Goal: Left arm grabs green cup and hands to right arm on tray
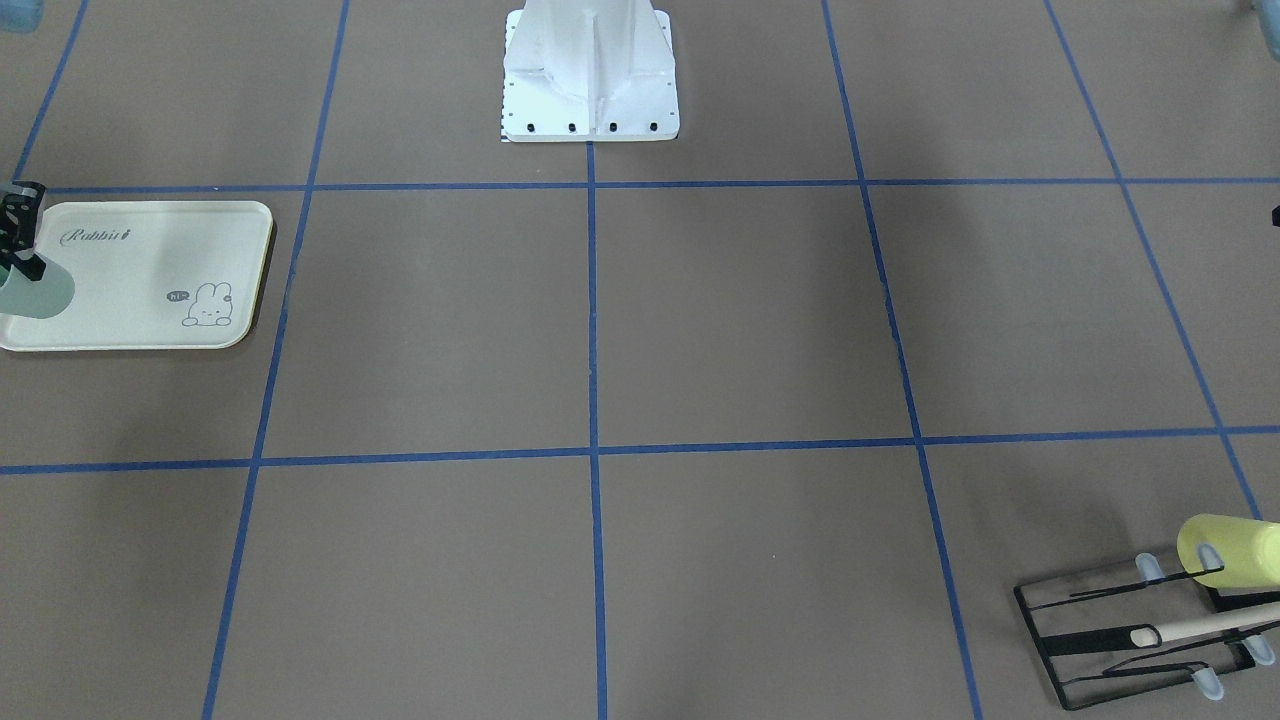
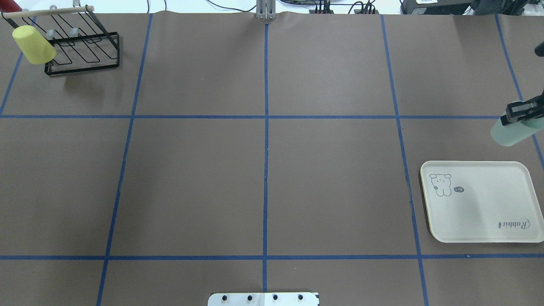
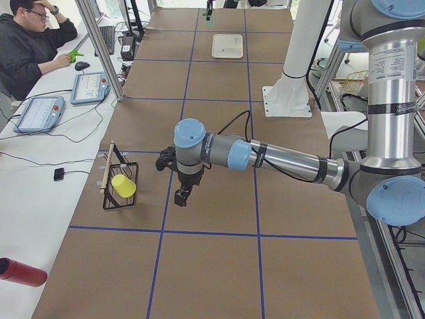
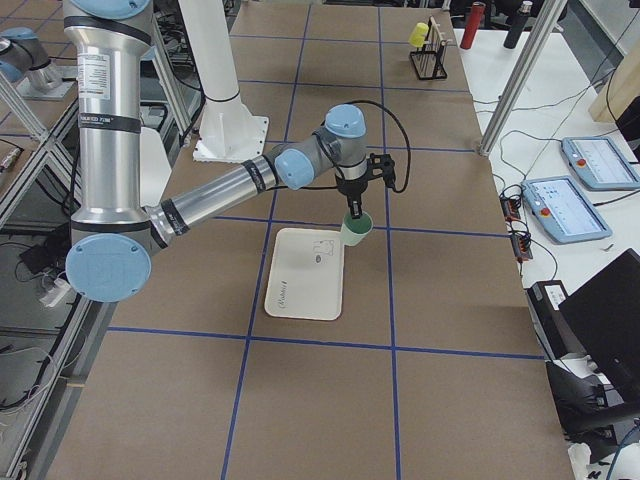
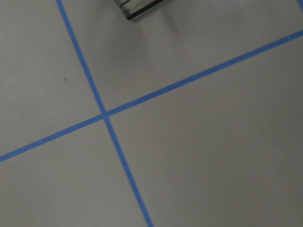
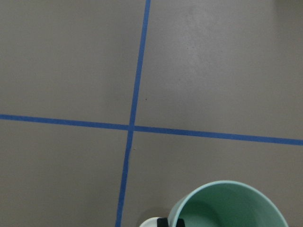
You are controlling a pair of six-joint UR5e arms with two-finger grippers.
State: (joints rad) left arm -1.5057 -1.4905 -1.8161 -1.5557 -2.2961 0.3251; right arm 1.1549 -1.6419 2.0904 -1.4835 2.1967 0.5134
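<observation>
Exterior right: green cup [image 4: 356, 232] pinched at rim in right gripper [image 4: 352, 213], raised near tray [image 4: 300, 300] corner. Placing step: centre over tray, lower, release. Left gripper [image 3: 180, 197] spread: cannot tell.

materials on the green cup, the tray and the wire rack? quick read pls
green cup: likely plastic, matte; uniform pale colour, thin smooth rim in the right wrist view.
tray: probably plastic or melamine, satin; moulded rounded rim, printed rabbit.
rack: looks like black-coated metal wire, going by the thin bent rods; it also carries a pale, wooden-looking dowel.
</observation>
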